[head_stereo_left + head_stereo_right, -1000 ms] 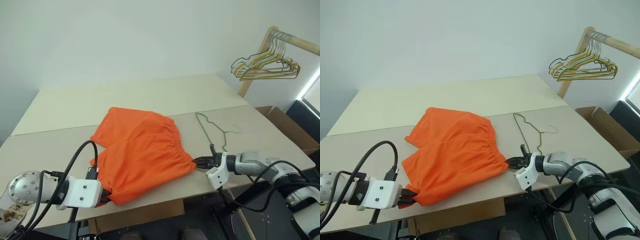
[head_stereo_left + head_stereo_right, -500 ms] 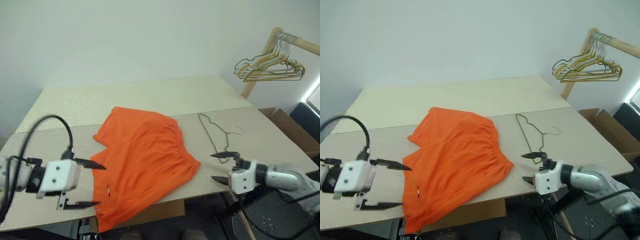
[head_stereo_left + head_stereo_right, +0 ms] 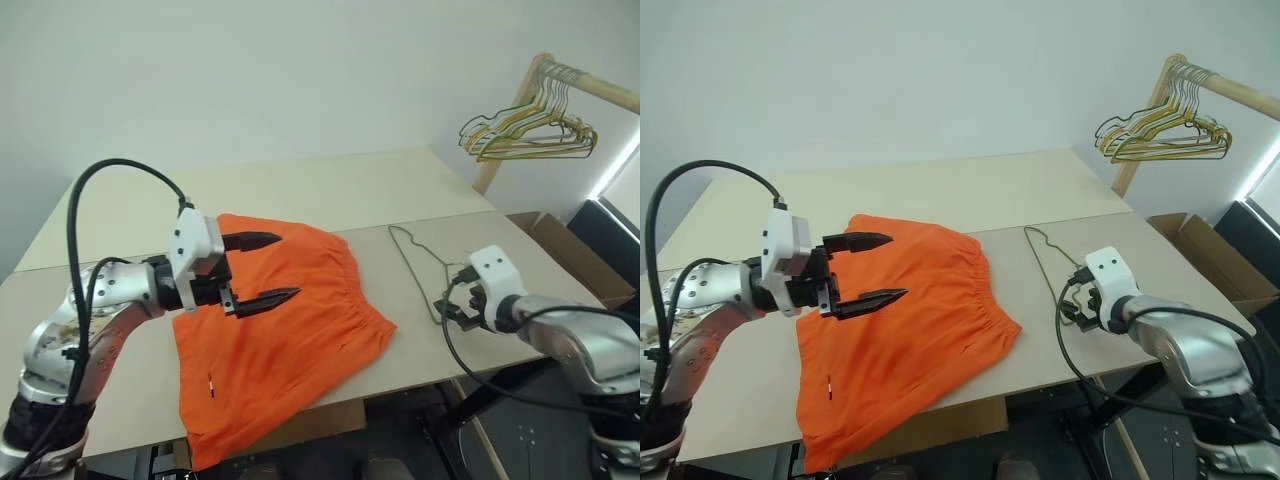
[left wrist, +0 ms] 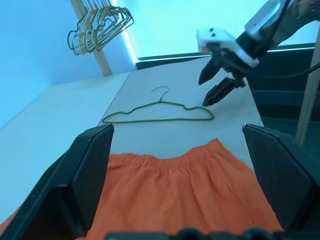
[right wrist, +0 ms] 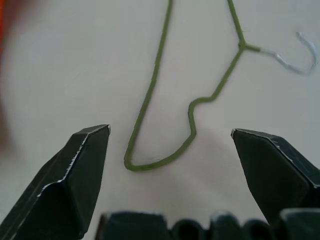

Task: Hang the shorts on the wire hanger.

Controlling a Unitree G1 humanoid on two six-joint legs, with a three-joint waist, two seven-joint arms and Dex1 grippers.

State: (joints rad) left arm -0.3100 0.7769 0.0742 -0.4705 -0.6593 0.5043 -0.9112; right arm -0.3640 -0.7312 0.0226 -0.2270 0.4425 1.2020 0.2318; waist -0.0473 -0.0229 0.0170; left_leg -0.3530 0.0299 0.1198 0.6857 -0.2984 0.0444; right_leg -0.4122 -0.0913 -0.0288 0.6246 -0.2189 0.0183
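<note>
The bright orange shorts [image 3: 285, 335] lie flat on the table, their lower leg drooping over the front edge. My left gripper [image 3: 287, 265] hovers open above their upper left part, holding nothing and pointing toward the hanger. To the right of the shorts' waistband the thin olive-grey wire hanger [image 3: 409, 262] lies flat on the table, hook [image 5: 301, 56] pointing right. My right gripper [image 5: 170, 131] is open just above the hanger's near corner [image 5: 145, 162], pointing down at it. The left wrist view also shows the hanger [image 4: 159, 112] and the right gripper [image 4: 202, 93].
A bunch of gold-coloured wire hangers [image 3: 528, 132] hangs on a wooden rail [image 3: 590, 84] at the far right. A cardboard box [image 3: 572, 252] sits beyond the table's right edge. The pale table [image 3: 320, 185] stretches bare behind the shorts.
Both grippers let go of the shorts and opened. The left rose over the shorts; the right swung right and turned down over the hanger. The shorts' front slid over the table edge.
</note>
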